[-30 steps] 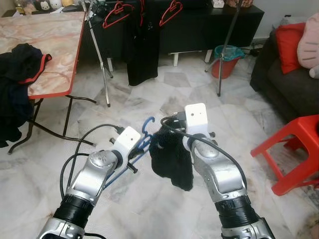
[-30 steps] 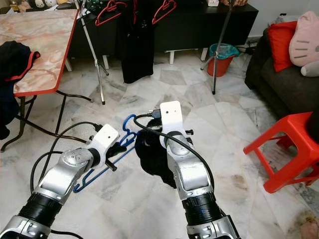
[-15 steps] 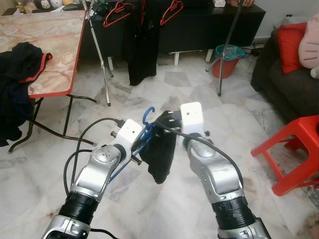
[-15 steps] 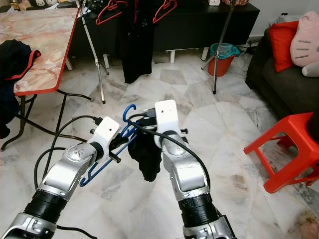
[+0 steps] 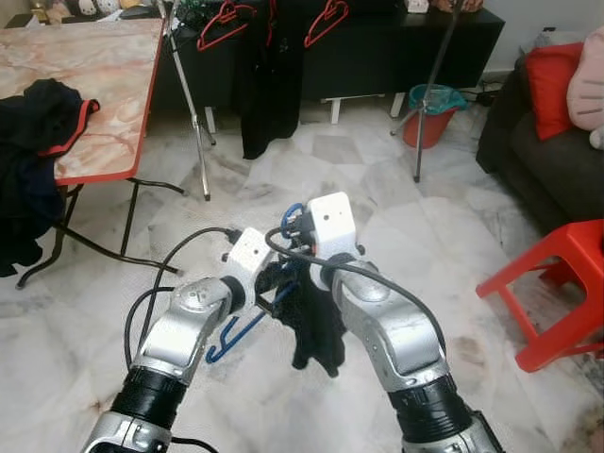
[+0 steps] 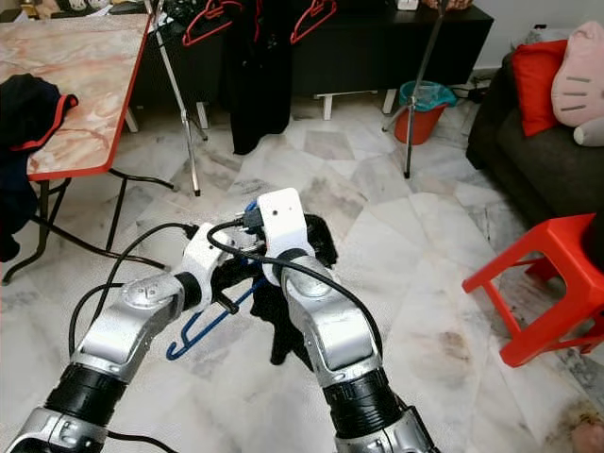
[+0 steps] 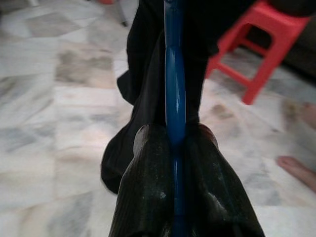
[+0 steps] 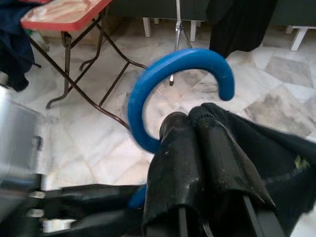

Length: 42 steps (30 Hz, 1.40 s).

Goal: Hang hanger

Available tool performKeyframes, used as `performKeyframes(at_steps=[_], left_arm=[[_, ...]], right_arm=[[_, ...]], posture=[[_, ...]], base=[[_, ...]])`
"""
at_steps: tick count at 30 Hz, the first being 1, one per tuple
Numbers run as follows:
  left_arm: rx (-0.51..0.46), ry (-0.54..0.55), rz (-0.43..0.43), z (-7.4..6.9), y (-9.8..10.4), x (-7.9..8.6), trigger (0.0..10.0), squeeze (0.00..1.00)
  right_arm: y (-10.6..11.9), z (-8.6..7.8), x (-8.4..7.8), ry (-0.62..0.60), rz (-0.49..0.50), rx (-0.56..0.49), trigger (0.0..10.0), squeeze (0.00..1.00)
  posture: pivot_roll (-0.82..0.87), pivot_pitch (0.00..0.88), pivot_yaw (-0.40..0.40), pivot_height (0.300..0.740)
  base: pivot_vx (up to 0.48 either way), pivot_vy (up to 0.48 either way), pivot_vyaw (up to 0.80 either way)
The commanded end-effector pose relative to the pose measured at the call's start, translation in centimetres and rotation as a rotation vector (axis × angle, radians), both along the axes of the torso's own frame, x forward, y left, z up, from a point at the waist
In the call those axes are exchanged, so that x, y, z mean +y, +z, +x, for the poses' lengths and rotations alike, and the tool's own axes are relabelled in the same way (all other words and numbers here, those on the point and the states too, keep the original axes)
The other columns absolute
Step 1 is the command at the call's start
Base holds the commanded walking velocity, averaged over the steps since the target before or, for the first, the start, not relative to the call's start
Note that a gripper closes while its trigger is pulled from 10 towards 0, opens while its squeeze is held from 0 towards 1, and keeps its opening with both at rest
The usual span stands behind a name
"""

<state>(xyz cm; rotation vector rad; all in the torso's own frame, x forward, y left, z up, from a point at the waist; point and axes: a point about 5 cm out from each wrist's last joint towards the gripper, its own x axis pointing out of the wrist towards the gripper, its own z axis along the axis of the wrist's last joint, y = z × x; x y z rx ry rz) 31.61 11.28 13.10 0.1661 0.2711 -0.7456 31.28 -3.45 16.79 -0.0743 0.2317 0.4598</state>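
Marble floor tiles fill the left eye view, with a red-edged tabletop at upper left carrying a heap of dark clothes. Along the top edge a clothes rack holds red hangers and a hanging black garment in front of a dark cabinet. A red bucket sits upper right, a dark sofa with a red cushion at the right edge, and a red stool at lower right. At centre, both silver arms meet over a blue hanger draped with a black cloth.

From the right eye view, the left end effector and right end effector sit close together at centre frame, the hanger's lower bar slanting down to the lower left.

Looking along the left wrist, the two black fingers are clamped tight on the blue hanger bar, the black cloth hanging behind it.

Looking along the right wrist, the black fingers are pressed together at the base of the blue hook, with the black cloth bunched against them; whether they pinch the hanger, the cloth or both cannot be told.
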Motion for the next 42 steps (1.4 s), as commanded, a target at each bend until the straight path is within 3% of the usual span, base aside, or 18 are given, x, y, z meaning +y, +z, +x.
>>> performKeyframes(at_steps=[1,7,9,17,20,24,29,32,36,42], left_arm=[[-0.050,-0.061,-0.013,-0.3,0.8,-0.3,10.0,0.00],[-0.059,0.011,-0.032,0.3,0.9,0.1,10.0,0.00],[-0.053,0.077,-0.117,0.8,1.1,-0.2,10.0,0.00],[-0.039,0.074,-0.148,0.8,0.9,-0.5,10.0,0.00],[-0.051,0.133,-0.129,1.3,0.9,-0.1,10.0,0.00],[-0.079,0.270,-0.115,2.3,1.1,1.1,10.0,0.00],[-0.090,0.284,-0.175,2.3,1.5,1.6,10.0,0.00],[-0.098,0.273,-0.189,2.3,1.6,1.4,10.0,0.00],[-0.143,0.304,-0.261,2.7,2.5,1.2,10.0,0.00],[-0.120,0.222,-0.284,2.3,2.4,0.2,10.0,0.00]], right_arm=[[1.0,-0.1,0.5,0.055,-0.002,-0.041,10.0,0.00],[1.0,-0.6,0.9,0.165,-0.051,-0.038,10.0,0.00],[0.5,-1.4,1.6,0.236,-0.074,-0.016,10.0,0.00],[0.0,-2.9,1.8,0.379,-0.142,0.009,10.0,0.00],[0.0,-2.5,1.0,0.321,-0.173,-0.003,10.0,0.00],[0.2,-1.0,-1.1,0.112,-0.158,-0.022,10.0,0.00],[0.1,-0.2,-2.8,0.016,-0.153,-0.012,10.0,0.00],[-0.2,-0.6,-2.5,0.078,-0.145,0.008,10.0,0.00],[-0.8,-2.2,-1.3,0.259,-0.192,0.036,10.0,0.00],[-1.1,-2.8,-1.0,0.330,-0.207,0.024,10.0,0.00]], posture=[[-0.18,0.095,-0.036,0.740],[-0.18,0.095,-0.037,0.740],[-0.18,0.096,-0.037,0.740],[-0.19,0.098,-0.034,0.740],[-0.19,0.098,-0.034,0.740],[-0.19,0.099,-0.035,0.740],[-0.18,0.097,-0.035,0.740],[-0.18,0.098,-0.034,0.740],[-0.19,0.098,-0.034,0.740],[-0.19,0.099,-0.032,0.740]], base=[[0.000,0.000,0.00],[0.000,0.000,0.00],[0.000,0.000,0.00],[0.000,0.000,0.00],[0.000,0.000,0.00],[0.000,0.000,0.00],[0.000,0.000,0.00],[0.000,0.000,0.00],[0.000,0.000,0.00],[0.000,0.000,0.00]])
